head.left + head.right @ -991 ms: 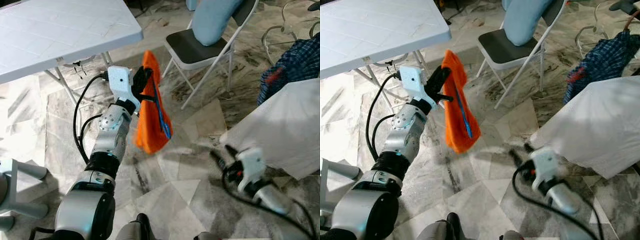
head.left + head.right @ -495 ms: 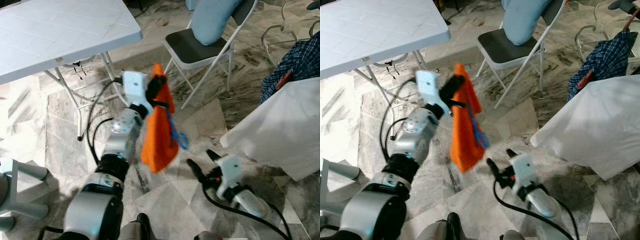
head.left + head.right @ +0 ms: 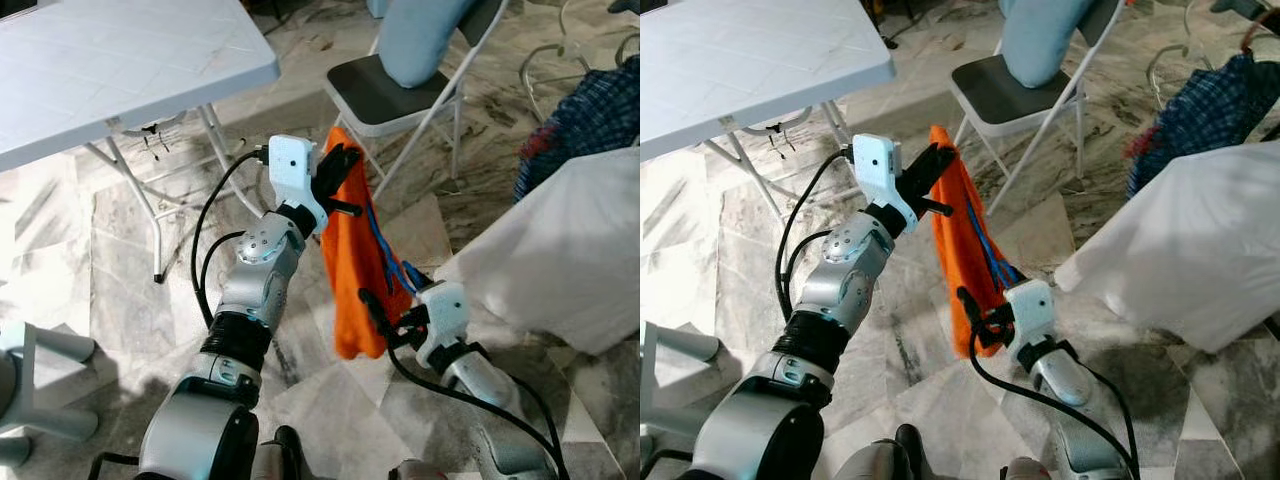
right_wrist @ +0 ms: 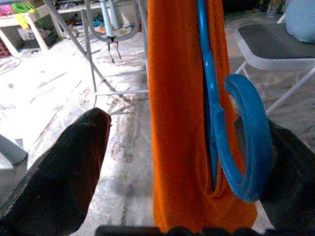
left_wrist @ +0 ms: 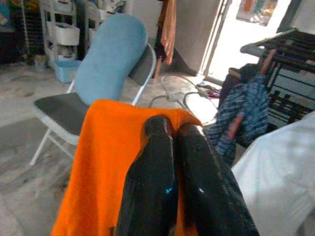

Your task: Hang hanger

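left gripper [image 3: 340, 170] clamping one orange cloth [image 3: 362, 262] | right gripper [image 4: 172, 147] wide around one blue hanger [image 4: 236, 132]

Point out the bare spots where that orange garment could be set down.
Free: the white table top, and bare floor between its legs and the left arm. Crowded: the folding chair holds a blue cushion; white sheet and plaid clothes fill the right.

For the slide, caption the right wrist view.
Open right pincer straddles the orange cloth and blue hanger hook.
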{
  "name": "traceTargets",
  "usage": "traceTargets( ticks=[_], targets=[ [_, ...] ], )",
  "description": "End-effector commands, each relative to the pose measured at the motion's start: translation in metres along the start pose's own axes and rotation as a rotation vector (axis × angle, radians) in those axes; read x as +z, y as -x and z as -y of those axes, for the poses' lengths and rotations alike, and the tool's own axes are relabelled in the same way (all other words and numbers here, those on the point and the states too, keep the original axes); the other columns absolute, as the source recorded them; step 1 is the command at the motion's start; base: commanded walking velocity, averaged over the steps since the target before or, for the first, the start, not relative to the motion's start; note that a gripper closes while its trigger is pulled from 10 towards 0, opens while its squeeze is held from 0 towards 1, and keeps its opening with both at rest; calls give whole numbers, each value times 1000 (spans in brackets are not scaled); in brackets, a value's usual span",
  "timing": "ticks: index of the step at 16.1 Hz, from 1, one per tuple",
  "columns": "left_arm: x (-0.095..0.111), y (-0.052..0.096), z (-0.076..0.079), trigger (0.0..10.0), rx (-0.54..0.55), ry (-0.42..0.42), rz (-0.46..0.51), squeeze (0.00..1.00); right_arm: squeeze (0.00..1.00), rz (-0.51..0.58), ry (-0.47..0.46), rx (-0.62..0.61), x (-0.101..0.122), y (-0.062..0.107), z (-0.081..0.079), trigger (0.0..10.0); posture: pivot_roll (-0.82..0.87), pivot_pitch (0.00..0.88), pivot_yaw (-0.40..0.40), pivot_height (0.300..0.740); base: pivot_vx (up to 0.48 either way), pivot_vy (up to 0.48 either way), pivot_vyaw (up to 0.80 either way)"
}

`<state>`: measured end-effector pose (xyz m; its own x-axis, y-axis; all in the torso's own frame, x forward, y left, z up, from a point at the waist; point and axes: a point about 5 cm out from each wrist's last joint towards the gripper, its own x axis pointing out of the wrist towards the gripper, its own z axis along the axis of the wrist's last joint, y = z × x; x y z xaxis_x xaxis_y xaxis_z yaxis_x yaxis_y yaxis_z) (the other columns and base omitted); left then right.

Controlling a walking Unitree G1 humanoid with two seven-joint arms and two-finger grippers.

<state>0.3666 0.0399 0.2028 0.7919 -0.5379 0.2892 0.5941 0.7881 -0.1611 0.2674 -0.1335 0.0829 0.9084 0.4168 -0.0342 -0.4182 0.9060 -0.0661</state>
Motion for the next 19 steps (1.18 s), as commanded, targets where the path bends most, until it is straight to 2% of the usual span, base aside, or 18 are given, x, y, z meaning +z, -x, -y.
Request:
traceTargets(
  ticks=[1, 4, 5, 6, 11, 16, 17, 18, 19],
  targets=[
    [11, 0, -1, 1294, -12, -1, 39, 0, 1000, -2, 0, -21, -2, -1, 0, 10000, -166, 215, 135, 740, 0, 0, 0],
    [17, -1, -3, 1176, 0, 10, 52, 0, 1000, -11, -15, -63, -5, 1, 9, 10000, -164, 217, 136, 740, 0, 0, 0],
    [20, -1, -5, 1216, 5, 14, 60, 0, 604, -13, -23, -83, -7, 3, 11, 10000, -165, 218, 137, 740, 0, 0, 0],
    [22, -2, -6, 1137, 12, 22, 64, 0, 0, -14, -43, -102, -8, 3, 14, 10000, -165, 218, 139, 740, 0, 0, 0],
    [28, -4, -3, 863, 2, 43, 76, 0, 0, 5, -97, -129, -9, -2, 14, 10000, -164, 217, 142, 740, 0, 0, 0],
    [34, -5, -1, 902, -3, 52, 91, 0, 0, 3, -183, -96, -14, -11, 5, 10000, -162, 218, 142, 740, 0, 0, 0],
    [36, -5, -1, 902, -3, 54, 95, 0, 0, 4, -193, -94, -14, -14, 4, 9725, -149, 220, 145, 740, 0, 0, 0],
    [38, -5, -1, 824, -3, 57, 98, 0, 0, 12, -201, -111, -14, -18, 5, 0, -143, 220, 145, 740, 0, 0, 0],
    [39, -5, -1, 784, -4, 60, 101, 0, 0, 24, -217, -141, -13, -21, 7, 0, -142, 219, 146, 740, 0, 0, 0]
  ],
)
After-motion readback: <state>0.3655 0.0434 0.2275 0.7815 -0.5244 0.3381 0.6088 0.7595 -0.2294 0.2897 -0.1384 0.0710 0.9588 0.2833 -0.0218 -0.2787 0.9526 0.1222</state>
